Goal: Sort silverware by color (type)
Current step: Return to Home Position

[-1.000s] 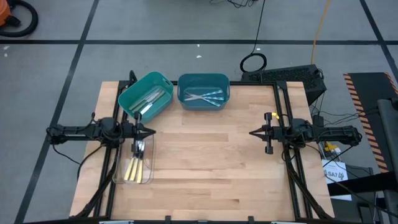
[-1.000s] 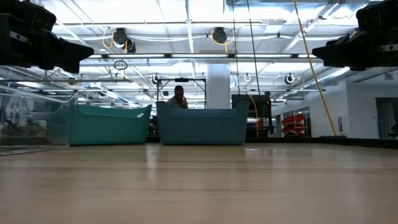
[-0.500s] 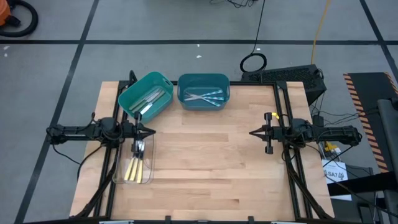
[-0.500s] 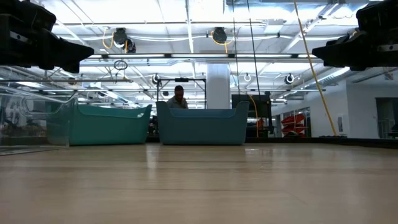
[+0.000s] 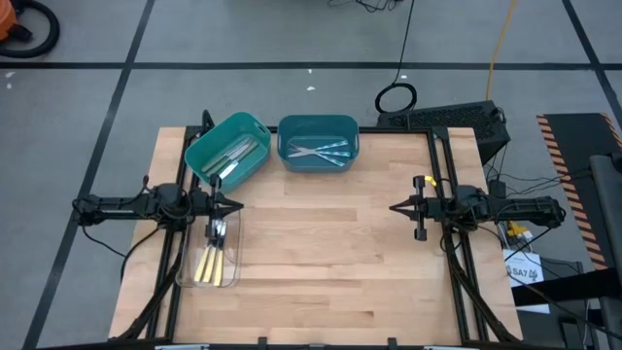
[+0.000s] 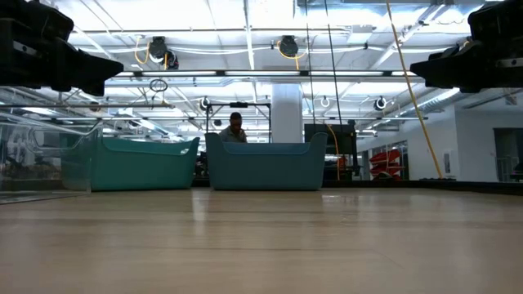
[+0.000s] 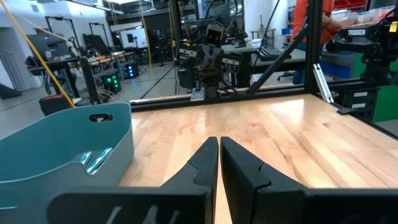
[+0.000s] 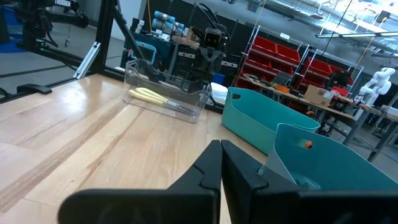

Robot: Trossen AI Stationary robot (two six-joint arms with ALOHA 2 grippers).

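Left side, mid-height in the high view: the left gripper (image 5: 229, 206) sits at the table's (image 5: 330, 262) left edge, over the upper end of the clear tray (image 5: 182, 272). Its fingers (image 7: 202, 168) are pressed nearly together and hold nothing.

The tray lies lengthwise along the left edge. The yellow-handled forks (image 5: 207, 262) rest inside it, handles toward the bottom of the frame.

Upper left of centre: the left teal bin (image 5: 202, 148) is set askew, close to the gripper and the tray. It holds the pale-handled utensils (image 5: 233, 156).

Just beside it along the upper edge, the right teal bin (image 5: 318, 121) sits square and holds the light-blue utensils (image 5: 319, 151).

Centre and lower frame: bare wood from the tray across to the right-hand frame rails gives wide open room between the arms.

Right side, mid-height: the right gripper (image 5: 397, 207) points inward, fingers (image 8: 205, 171) drawn together with nothing between them, well apart from both bins.

In the low view a person (image 6: 235, 126) shows beyond the right teal bin, off the table.
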